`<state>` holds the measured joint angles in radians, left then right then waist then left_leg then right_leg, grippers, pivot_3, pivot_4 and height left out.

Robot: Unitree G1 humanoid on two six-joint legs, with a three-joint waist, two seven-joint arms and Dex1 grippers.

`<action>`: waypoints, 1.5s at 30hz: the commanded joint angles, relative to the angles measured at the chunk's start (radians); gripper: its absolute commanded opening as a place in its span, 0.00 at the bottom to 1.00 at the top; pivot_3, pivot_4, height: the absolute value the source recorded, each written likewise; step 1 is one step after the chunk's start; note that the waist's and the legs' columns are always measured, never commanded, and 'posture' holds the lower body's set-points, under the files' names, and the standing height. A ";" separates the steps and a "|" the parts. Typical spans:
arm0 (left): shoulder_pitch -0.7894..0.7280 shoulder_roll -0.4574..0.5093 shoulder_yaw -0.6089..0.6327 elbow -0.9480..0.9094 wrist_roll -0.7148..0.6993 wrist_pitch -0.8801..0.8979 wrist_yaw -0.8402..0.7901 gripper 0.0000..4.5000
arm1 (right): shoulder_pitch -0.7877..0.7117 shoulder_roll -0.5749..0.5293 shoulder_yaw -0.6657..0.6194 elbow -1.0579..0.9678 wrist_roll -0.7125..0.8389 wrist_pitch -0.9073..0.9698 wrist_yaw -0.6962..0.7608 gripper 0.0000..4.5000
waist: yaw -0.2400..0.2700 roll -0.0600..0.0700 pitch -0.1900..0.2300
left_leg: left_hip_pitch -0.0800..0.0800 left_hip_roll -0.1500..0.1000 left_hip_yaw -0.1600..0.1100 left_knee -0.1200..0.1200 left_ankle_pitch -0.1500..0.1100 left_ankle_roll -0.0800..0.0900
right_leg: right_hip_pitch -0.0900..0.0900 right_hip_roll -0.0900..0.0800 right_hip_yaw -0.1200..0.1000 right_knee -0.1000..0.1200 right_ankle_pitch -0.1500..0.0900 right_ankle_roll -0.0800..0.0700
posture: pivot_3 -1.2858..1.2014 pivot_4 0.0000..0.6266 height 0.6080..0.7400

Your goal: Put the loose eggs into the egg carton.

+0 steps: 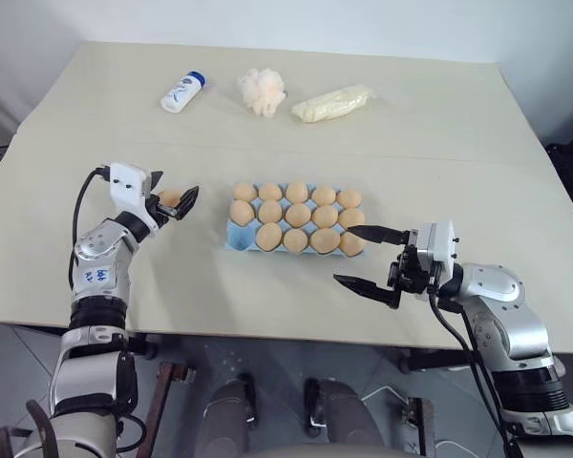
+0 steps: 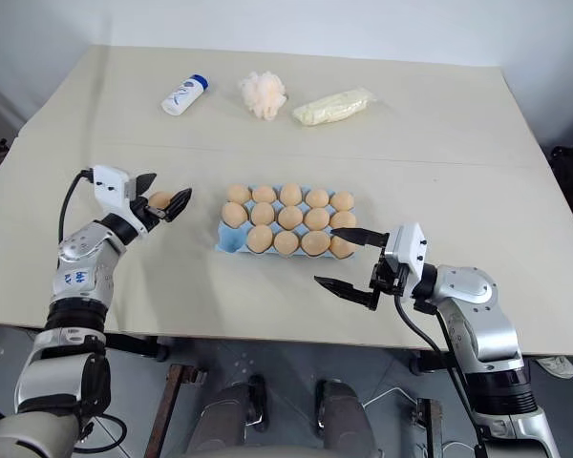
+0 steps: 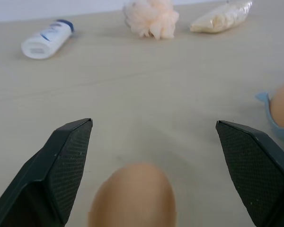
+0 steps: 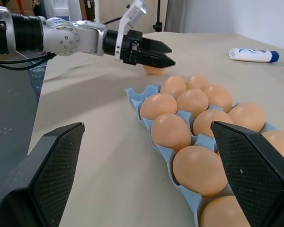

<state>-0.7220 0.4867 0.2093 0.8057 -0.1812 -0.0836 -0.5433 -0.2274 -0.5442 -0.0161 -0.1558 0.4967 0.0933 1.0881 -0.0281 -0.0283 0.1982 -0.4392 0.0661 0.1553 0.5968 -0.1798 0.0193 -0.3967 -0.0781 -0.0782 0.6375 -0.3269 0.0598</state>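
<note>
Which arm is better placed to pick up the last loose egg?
The left. Its open pincer already straddles the egg on the table, while the right pincer sits open by the carton's far end.

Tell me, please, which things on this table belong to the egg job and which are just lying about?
Belongs to the job:
- loose egg
- egg carton

Just lying about:
- white bottle
- puff ball
- yellow packet

My left gripper (image 1: 176,201) is partly hiding the loose egg (image 1: 170,198); the egg carton (image 3: 274,126) is running off the left wrist view's edge.
</note>
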 commanded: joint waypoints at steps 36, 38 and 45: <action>0.208 -0.032 -0.143 -0.479 -0.140 0.053 -0.432 0.94 | 0.022 0.002 -0.029 -0.050 0.004 0.011 -0.040 1.00 | 0.000 0.000 0.000 | 0.001 0.000 0.000 0.003 0.000 0.000 | 0.001 -0.003 0.001 0.003 0.001 -0.002 | 0.52 0.24 1.00; 0.197 -0.034 -0.133 -0.458 -0.125 0.028 -0.409 1.00 | 0.022 0.004 -0.028 -0.052 0.004 0.011 -0.041 1.00 | 0.000 0.000 0.000 | 0.001 0.000 0.000 0.003 0.000 0.000 | 0.001 -0.003 0.001 0.003 0.001 -0.002 | 0.52 0.24 1.00; 0.225 0.007 -0.034 -0.432 -0.156 -0.020 -0.361 1.00 | 0.040 0.010 -0.027 -0.055 0.002 0.007 -0.047 1.00 | -0.001 0.000 0.000 | 0.001 0.001 0.000 0.003 0.000 0.000 | 0.001 -0.003 0.002 0.003 0.001 -0.002 | 0.52 0.24 1.00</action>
<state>-0.5052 0.4785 0.1381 0.3738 -0.3106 -0.0876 -0.9102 -0.1902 -0.5390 -0.0399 -0.1764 0.4926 0.1114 1.0453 -0.0291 -0.0283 0.1981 -0.4384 0.0667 0.1549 0.5992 -0.1799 0.0193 -0.3961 -0.0808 -0.0767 0.6404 -0.3260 0.0574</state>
